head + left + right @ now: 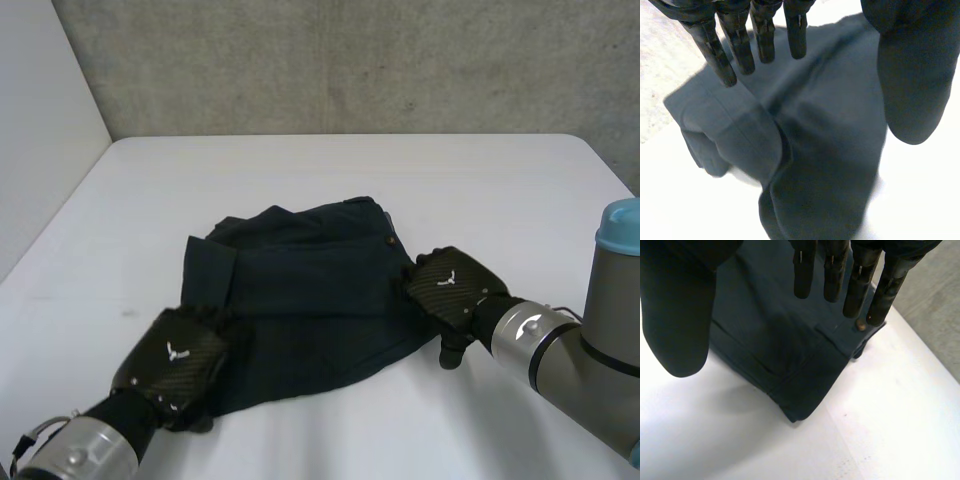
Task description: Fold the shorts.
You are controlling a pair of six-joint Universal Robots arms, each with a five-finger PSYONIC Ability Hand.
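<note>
**Shorts lie between two open hands**

Closest to the camera, the left hand (170, 365) sits on the near left corner of the dark blue shorts (310, 290). It hides that corner. In the left wrist view its fingers (720, 60) are straight and its thumb (912, 90) is far from them, so it holds nothing. It is hard to tell if the fingertips touch the cloth below them.

The shorts lie bunched in the middle of the white table (350, 170), with one flap turned over on the left side.

A bit farther back, the right hand (455, 290) is at the right edge of the shorts, near a small button (391, 241). Its fingers (857, 290) are straight too, with its thumb (675, 315) spread wide. Nothing is gripped. The palm hides the edge under it.

Far behind stands a grey wall (350, 60).
</note>
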